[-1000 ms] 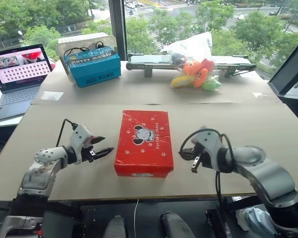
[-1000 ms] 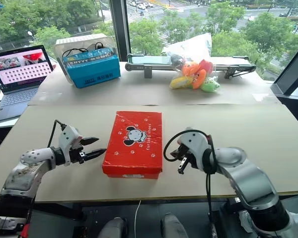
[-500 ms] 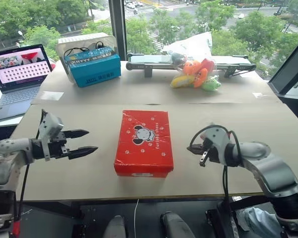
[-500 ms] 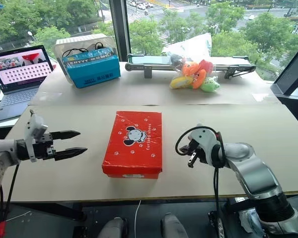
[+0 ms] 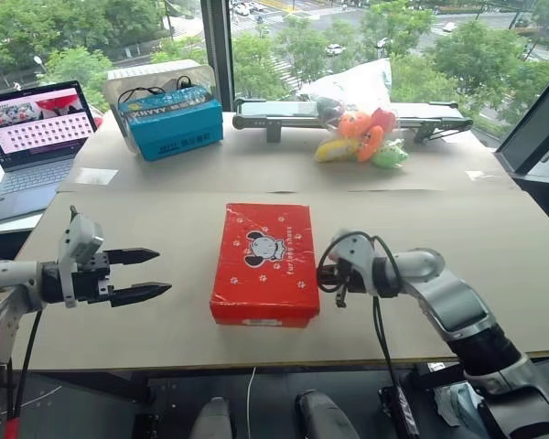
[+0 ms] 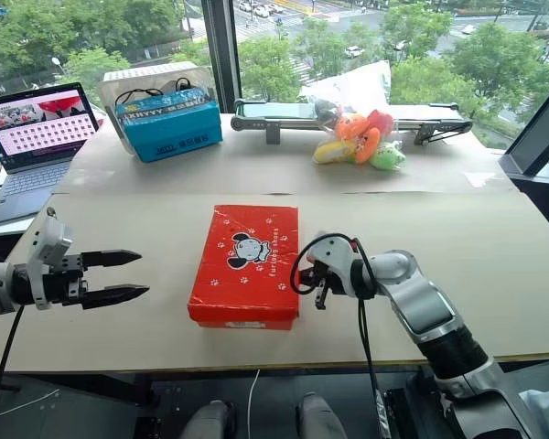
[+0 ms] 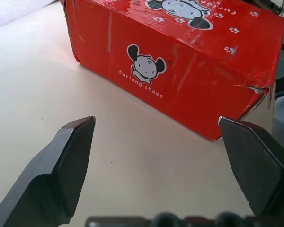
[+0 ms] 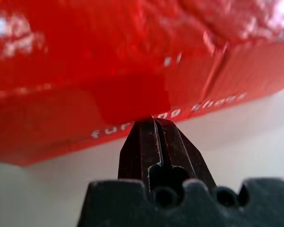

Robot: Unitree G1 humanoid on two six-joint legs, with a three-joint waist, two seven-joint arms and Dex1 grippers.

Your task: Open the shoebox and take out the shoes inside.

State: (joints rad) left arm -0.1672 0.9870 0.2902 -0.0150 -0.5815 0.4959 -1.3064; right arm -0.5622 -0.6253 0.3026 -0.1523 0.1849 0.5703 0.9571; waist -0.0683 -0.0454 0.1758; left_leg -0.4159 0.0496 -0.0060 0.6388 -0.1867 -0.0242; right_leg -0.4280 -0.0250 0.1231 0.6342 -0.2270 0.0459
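Observation:
The red shoebox lies shut on the tan table, its lid with the cartoon figure facing up. The shoes are hidden inside it. My left gripper stands open to the left of the box, well apart from it and pointing at its left side; the left wrist view shows that side of the shoebox between the spread fingertips. My right gripper is shut with nothing in it. Its tips rest against the right side wall of the shoebox, just under the lid's edge.
At the back stand a blue box in a clear tub, a laptop at far left, a bag of plush toys and a long grey device. The table's front edge runs close below the shoebox.
My left gripper has drawn back to the left, away from the box, and opened a little wider. My right gripper, still shut, has swung left up to the box's right side.

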